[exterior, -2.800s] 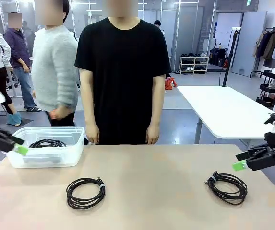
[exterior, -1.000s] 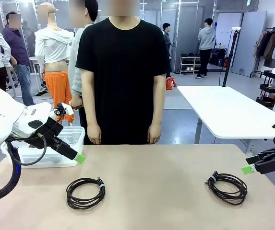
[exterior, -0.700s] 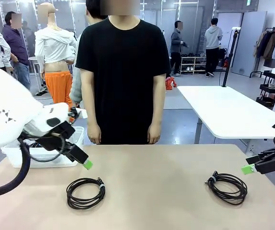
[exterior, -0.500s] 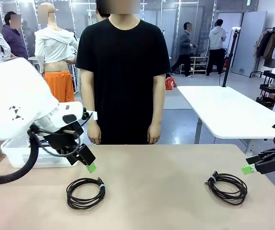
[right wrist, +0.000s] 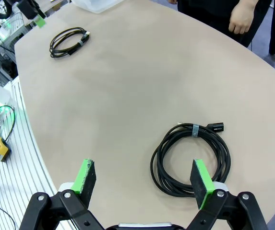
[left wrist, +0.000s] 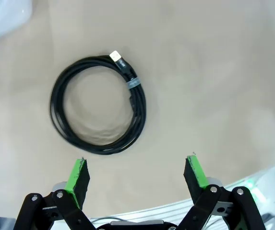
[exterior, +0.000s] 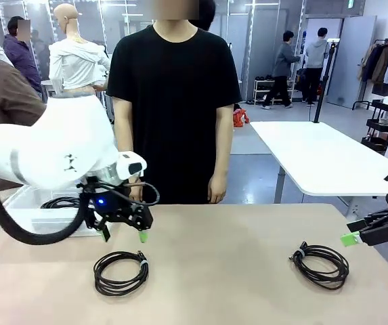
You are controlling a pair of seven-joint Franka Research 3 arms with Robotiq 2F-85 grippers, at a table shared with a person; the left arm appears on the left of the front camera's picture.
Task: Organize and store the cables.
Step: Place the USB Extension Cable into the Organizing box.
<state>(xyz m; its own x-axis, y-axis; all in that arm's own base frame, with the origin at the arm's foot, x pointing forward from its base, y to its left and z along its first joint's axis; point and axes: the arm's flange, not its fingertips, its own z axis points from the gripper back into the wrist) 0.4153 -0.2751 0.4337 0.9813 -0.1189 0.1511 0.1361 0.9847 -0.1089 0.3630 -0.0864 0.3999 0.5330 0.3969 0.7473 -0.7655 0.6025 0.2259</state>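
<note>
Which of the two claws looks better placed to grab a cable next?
Probably the left. The left claw, open, points down at the left cable, centred ahead of it. The right claw, also open, hangs sideways at the table edge beside the right cable.

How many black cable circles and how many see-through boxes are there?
Clear plastic bin: 1
Black round coiled cables: 3 (left table coil, right table coil, coil in the bin)
Total: 4
</note>
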